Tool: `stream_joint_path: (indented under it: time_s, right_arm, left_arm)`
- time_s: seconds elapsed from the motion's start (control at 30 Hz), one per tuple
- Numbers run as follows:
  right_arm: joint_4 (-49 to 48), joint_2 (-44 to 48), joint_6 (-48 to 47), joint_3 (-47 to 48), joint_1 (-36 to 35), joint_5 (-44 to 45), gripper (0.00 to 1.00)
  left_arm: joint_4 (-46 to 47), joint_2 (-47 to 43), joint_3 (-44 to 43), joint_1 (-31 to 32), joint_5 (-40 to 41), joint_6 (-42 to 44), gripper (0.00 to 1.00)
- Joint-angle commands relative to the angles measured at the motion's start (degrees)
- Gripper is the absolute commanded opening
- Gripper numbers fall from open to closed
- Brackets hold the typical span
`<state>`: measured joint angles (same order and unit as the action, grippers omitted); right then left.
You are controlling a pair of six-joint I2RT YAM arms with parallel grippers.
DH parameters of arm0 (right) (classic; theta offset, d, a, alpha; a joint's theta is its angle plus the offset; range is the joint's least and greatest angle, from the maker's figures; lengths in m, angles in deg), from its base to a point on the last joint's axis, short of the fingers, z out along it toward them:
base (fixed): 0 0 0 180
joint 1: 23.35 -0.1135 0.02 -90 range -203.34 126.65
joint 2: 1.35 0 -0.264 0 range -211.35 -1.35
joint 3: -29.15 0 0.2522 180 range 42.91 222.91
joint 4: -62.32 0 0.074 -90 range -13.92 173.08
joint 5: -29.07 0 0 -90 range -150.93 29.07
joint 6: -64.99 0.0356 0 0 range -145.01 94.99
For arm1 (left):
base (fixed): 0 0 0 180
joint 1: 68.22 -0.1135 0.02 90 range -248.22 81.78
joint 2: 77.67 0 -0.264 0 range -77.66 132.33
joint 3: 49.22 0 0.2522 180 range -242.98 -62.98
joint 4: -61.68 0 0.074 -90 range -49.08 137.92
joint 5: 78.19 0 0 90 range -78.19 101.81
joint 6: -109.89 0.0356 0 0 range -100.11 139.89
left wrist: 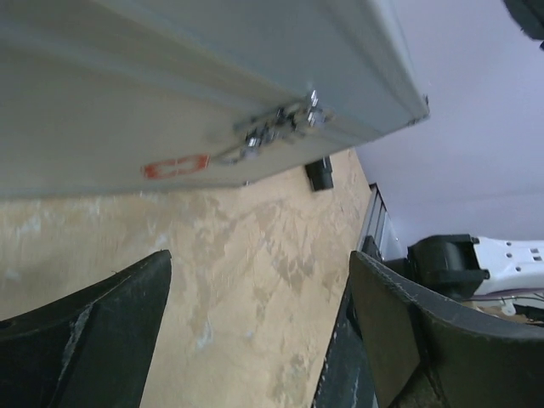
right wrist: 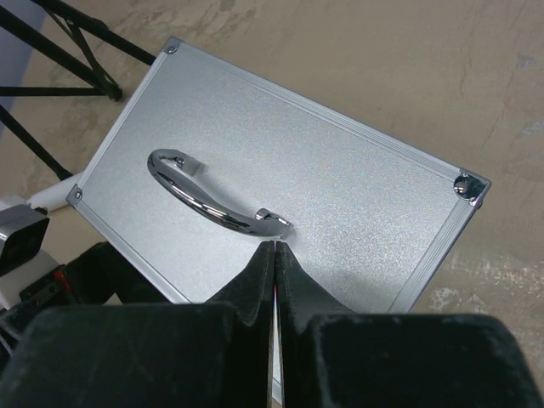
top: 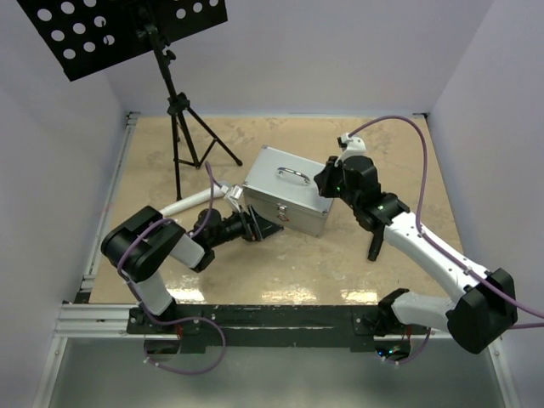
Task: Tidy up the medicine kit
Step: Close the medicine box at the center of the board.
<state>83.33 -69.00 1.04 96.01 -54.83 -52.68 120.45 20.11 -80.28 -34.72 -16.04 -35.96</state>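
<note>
The medicine kit is a closed silver-grey metal case (top: 285, 200) at mid-table, with its chrome handle (top: 292, 175) on the upward face. My left gripper (top: 251, 223) is open and empty, low at the case's near-left side. In the left wrist view its fingers (left wrist: 93, 331) frame bare table below the case wall (left wrist: 127, 76), which carries a latch (left wrist: 276, 127) and a red label (left wrist: 175, 166). My right gripper (top: 327, 183) is shut on nothing. Its tips (right wrist: 275, 248) sit over the case (right wrist: 340, 187), just beside the handle's (right wrist: 212, 200) end. Pouch, tray and supplies are hidden.
A black tripod stand (top: 178, 110) with a perforated black plate (top: 119, 25) stands at the back left; its legs (right wrist: 76, 51) reach close to the case's far corner. Pale walls enclose the beige table (top: 280, 263) on three sides.
</note>
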Motion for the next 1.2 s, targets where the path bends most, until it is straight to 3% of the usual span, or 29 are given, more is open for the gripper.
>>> stream_joint_path:
  time_s: [0.0,0.37,1.17]
  right_arm:
    - [-2.24,-0.89,-0.99,0.16,-0.16,1.68,0.0]
    - [-3.29,-3.44,-0.73,0.42,-0.16,0.98,0.0]
    - [-3.11,-3.62,-0.29,-0.8,-0.16,2.21,0.0]
  left_arm:
    - [36.28,2.5,-6.24,1.31,2.81,4.88,0.89]
    - [36.36,6.2,-9.68,1.75,2.98,5.32,0.89]
    - [36.36,4.79,-12.5,3.07,6.5,6.02,0.89]
